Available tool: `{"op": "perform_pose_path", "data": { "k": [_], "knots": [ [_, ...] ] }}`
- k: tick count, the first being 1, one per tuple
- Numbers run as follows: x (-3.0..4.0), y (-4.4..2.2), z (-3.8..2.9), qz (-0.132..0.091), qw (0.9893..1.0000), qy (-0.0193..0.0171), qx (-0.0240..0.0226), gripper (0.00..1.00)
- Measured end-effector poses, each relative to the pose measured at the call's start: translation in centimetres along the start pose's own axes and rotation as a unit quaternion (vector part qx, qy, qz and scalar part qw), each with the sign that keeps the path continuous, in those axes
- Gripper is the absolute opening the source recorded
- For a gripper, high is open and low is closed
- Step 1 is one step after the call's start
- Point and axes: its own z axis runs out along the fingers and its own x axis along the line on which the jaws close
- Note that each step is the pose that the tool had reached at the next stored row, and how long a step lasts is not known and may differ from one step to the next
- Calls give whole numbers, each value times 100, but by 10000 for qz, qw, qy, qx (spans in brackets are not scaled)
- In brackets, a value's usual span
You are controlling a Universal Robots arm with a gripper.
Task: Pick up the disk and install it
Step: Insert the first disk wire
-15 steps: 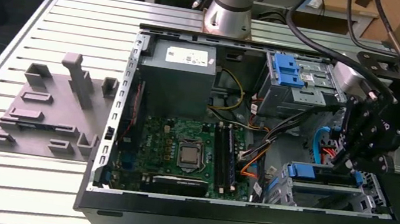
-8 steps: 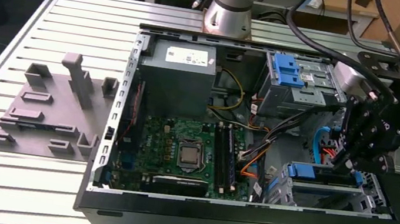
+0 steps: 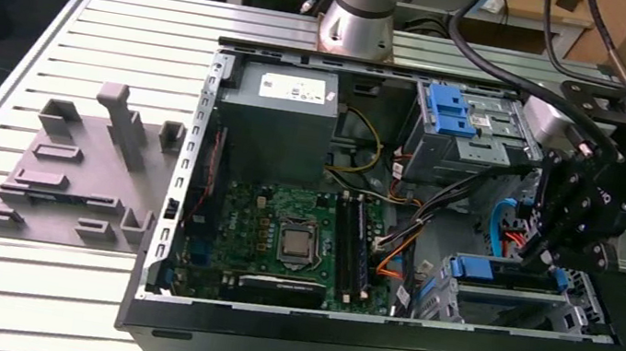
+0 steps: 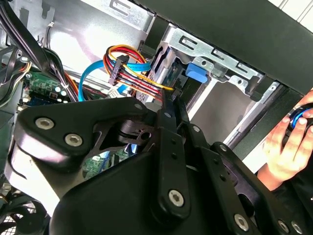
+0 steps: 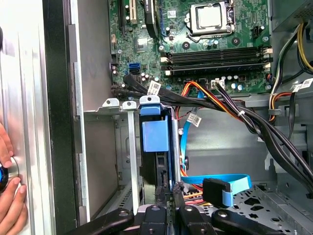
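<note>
No legible text, white sticker [image 3: 296, 89] print too small to read

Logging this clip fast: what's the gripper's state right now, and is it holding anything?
Gripper: down in the drive cage at the blue-framed disk; open or shut cannot be told.
Person's hand: resting outside the case.

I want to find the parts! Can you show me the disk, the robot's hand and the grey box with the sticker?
disk [image 5: 155, 136]: first wrist view, on its blue frame tab.
hand [image 3: 560, 239]: exterior view, on its black fingers.
grey box [image 3: 285, 111]: exterior view, on its top face.
</note>
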Motion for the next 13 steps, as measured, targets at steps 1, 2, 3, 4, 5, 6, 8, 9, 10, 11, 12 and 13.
{"op": "perform_pose_path", "data": {
  "k": [1,2,3,4,5,6,8,9,10,11,12,13],
  "knots": [
    [0,0,-1,0,10000,0,-1,16],
    [1,0,-2,0,10000,0,-3,16],
    [1,0,-4,0,10000,-1,-4,16],
    [1,0,-7,-1,10000,0,-5,16],
    [1,-1,-9,-1,10000,1,-7,16],
    [1,-1,-10,-1,10000,0,-8,16],
    [1,-2,-12,-1,10000,1,-11,16],
    [4,-3,-12,-1,10000,2,-11,16],
    [6,-4,-12,-1,10000,2,-12,16],
    [8,-5,-11,-1,10000,1,-13,16],
    [10,-5,-10,-1,10000,1,-13,16],
    [10,-5,-9,-1,10000,2,-13,16]
  ]
}}
